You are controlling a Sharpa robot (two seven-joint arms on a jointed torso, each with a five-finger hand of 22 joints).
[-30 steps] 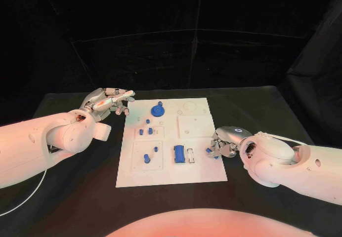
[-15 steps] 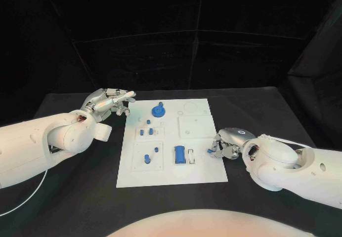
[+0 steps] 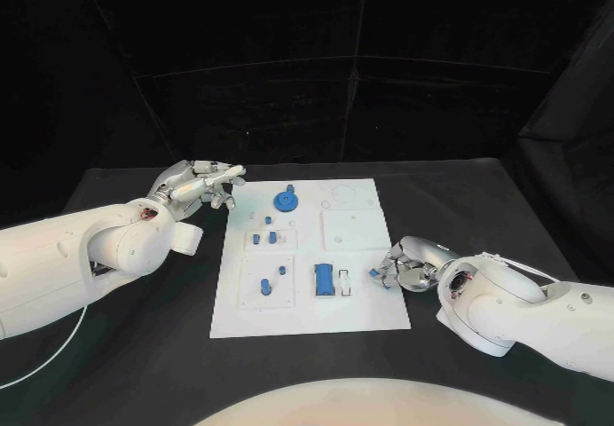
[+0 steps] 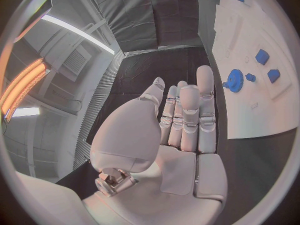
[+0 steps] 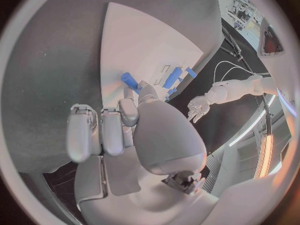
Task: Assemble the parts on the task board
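The white task board (image 3: 358, 311) lies mid-table. On it are a blue gear (image 3: 284, 201), small blue pegs (image 3: 263, 238), a blue peg (image 3: 263, 286) and a blue block (image 3: 324, 279). My right hand (image 3: 410, 264) hovers at the board's right edge with its fingers curled. It pinches a small blue part (image 3: 381, 273) between thumb and a finger; the right wrist view has that part (image 5: 129, 80) sticking out past the fingertips over the board (image 5: 144, 40). My left hand (image 3: 199, 185) hovers off the board's far left corner, fingers apart and holding nothing. The left wrist view has the gear (image 4: 235, 80) beyond that hand (image 4: 181, 120).
Black table (image 3: 128, 355) surrounds the board on all sides, with a dark curtain behind it. Raised white square plates (image 3: 350, 228) sit on both halves of the board. My right arm's bulky white forearm (image 3: 524, 311) lies over the table's near right.
My right hand and forearm have shifted a little toward the near edge, the small blue part staying at the board's right edge. The left hand has hardly moved.
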